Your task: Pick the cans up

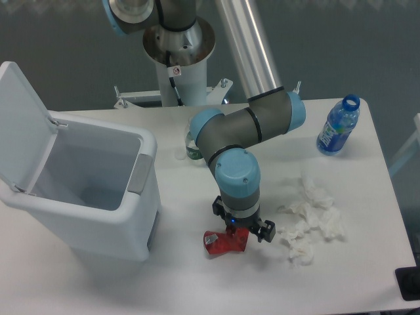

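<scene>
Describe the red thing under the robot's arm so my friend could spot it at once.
Start at the big white bin with its lid open on the table's left. Just right of its base, under the gripper, lies a crushed can. It is the only shiny red item; the tissue wads nearby are white.

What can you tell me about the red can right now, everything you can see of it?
The red can is shiny metal, crushed into a lumpy, irregular shape with a pale patch at its left end. It lies on its side on the white table, to the right of the open white bin and left of the tissue wads. The gripper sits directly over its right end, hiding that part; whether the fingers clamp it cannot be told.
</scene>
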Tool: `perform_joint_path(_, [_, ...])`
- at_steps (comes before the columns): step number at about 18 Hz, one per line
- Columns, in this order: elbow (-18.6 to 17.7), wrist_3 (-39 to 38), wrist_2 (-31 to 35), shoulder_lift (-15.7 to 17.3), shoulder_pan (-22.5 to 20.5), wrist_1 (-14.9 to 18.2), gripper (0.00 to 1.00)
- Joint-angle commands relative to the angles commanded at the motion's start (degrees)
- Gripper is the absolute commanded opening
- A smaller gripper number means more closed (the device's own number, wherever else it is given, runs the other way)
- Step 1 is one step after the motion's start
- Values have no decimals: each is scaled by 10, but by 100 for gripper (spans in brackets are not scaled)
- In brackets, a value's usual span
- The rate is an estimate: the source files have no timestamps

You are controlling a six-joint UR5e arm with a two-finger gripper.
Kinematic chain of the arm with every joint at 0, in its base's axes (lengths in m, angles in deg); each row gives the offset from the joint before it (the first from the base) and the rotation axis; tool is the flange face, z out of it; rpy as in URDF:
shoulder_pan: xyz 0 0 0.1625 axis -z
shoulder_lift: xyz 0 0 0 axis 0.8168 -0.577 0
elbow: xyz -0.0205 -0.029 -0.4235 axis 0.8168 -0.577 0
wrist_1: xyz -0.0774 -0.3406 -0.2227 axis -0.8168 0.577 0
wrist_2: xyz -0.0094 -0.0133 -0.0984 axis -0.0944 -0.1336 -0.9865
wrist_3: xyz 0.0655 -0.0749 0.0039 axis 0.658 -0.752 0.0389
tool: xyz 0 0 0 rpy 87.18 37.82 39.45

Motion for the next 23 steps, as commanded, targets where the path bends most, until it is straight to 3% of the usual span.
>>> perform_joint_path(3, [0,2,0,1,0,0,74])
perform_joint_path(5, [0,2,0,1,0,0,72])
perform_joint_path(11, [0,3,0,2,0,0,46])
perform_joint_path(14, [0,4,1,1,0,0,44])
perform_joint_path(18, [0,3,1,1,0,0,32])
perform_joint_path(23, [7,4,-2,7,-1,1,35])
